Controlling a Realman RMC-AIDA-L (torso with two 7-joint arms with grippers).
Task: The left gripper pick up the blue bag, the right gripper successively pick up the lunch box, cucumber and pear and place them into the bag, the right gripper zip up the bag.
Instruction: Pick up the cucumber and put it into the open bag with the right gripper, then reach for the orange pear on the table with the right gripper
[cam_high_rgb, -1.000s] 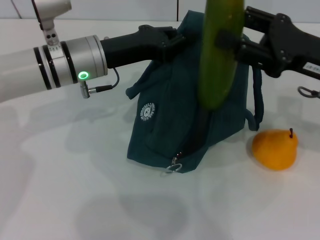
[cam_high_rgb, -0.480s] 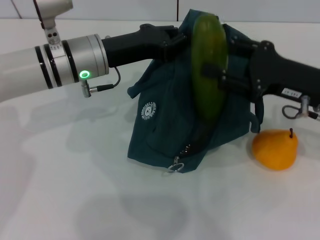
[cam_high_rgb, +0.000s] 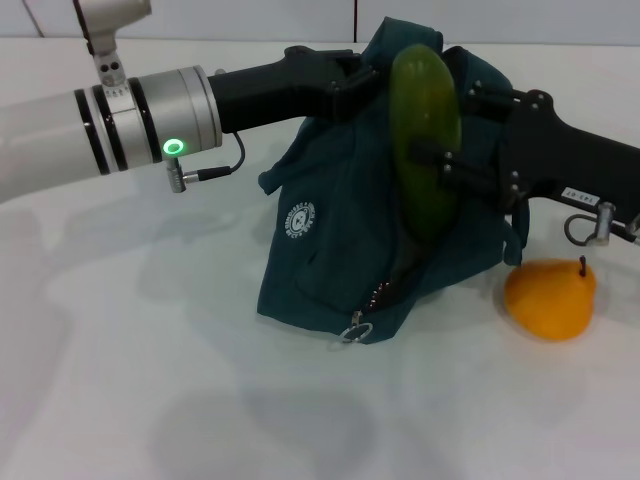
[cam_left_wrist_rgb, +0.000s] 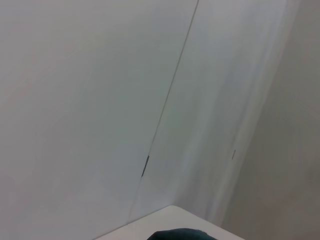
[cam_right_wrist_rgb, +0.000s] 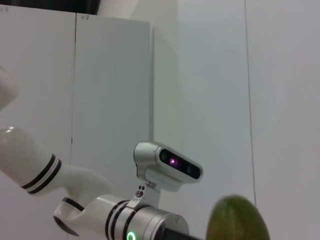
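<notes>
The blue bag stands on the white table, its top edge held up by my left gripper, which is shut on the fabric. My right gripper is part open around the cucumber, which is upright, its lower end down in the bag's open mouth. The cucumber's top also shows in the right wrist view. The pear lies on the table to the right of the bag. The zipper's ring pull hangs at the bag's front. The lunch box is out of view.
The white table stretches in front and to the left of the bag. A white wall with panel seams stands behind. The left wrist view shows only wall, a corner of the table and a sliver of the bag.
My right gripper has lowered the cucumber from above the bag down into its open mouth and drawn a little to the left. The left gripper has kept its hold.
</notes>
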